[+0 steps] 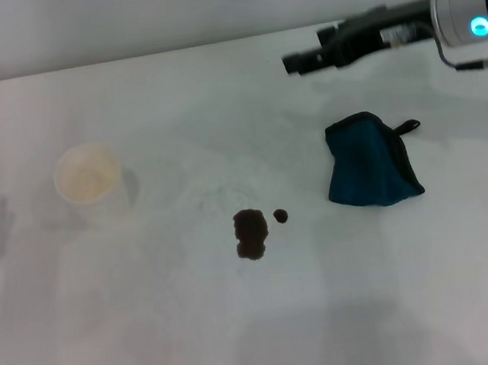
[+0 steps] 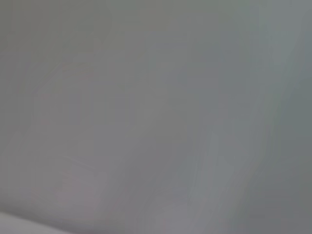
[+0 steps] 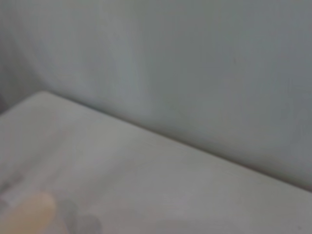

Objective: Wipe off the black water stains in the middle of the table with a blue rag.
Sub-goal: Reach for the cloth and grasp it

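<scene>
I am the robot, looking down at the white table [image 1: 402, 306] from my head camera. My right gripper [image 1: 293, 62] reaches in from the upper right of the frame, hanging above the far part of the table, apart from everything; I cannot tell whether its fingers are spread or closed. My left gripper is out of sight. The blue rag [image 1: 370, 172] lies crumpled at right of centre, below the gripper in the frame. Its long axis runs roughly up and down the picture, narrower at the top, wider at the bottom, with a small black loop poking toward the upper right. The black water stains [image 1: 251, 233], a blotch and a tiny dot, sit at centre, left of the rag and apart from it. A white paper cup [image 1: 89, 174] stands at left. I judge the task barely begun: the rag is not yet grasped. Next I must lower onto the rag and grip it.
</scene>
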Controlling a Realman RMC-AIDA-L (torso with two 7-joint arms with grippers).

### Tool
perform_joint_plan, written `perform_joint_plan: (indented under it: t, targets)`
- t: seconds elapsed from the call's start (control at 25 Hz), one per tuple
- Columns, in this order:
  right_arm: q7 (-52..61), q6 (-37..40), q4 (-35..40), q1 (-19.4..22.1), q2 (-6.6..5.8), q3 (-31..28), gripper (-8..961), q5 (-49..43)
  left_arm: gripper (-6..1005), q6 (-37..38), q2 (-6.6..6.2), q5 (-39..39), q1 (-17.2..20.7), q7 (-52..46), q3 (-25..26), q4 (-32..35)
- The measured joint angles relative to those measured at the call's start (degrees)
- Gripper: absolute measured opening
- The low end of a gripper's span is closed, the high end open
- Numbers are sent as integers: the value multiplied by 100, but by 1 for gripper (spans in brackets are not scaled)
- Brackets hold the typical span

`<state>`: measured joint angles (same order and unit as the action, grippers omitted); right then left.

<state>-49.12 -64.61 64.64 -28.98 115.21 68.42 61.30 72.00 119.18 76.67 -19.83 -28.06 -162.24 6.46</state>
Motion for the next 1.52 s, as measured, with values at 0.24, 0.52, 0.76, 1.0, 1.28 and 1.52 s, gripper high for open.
perform_joint_plan:
  t: [0.24, 0.52, 0.76, 1.0, 1.28, 1.52]
  targets:
    - [966, -553, 802, -84, -1, 226, 856, -165, 891, -15, 22, -62, -120, 946, -52, 109]
    - [3804, -604, 1920, 41, 11, 1365, 851, -2476, 892, -28, 26, -80, -47, 1246, -58, 225]
    - [5402, -1469, 2866, -37, 15, 2510, 850, -4105, 891, -102, 26, -12, -92, 1242, -2, 225]
    - [6080, -1512, 2599, 13, 45, 3154, 849, -4406, 891, -301, 34, 226, -175, 1197, 11, 287]
    - [6118, -485, 1712, 224, 38, 3274, 845, -4215, 892, -488, 25, 302, -241, 1221, 9, 286]
    - [6058, -205, 1340, 219, 22, 3239, 841, -4213, 892, -539, 17, 309, -299, 1210, 8, 290]
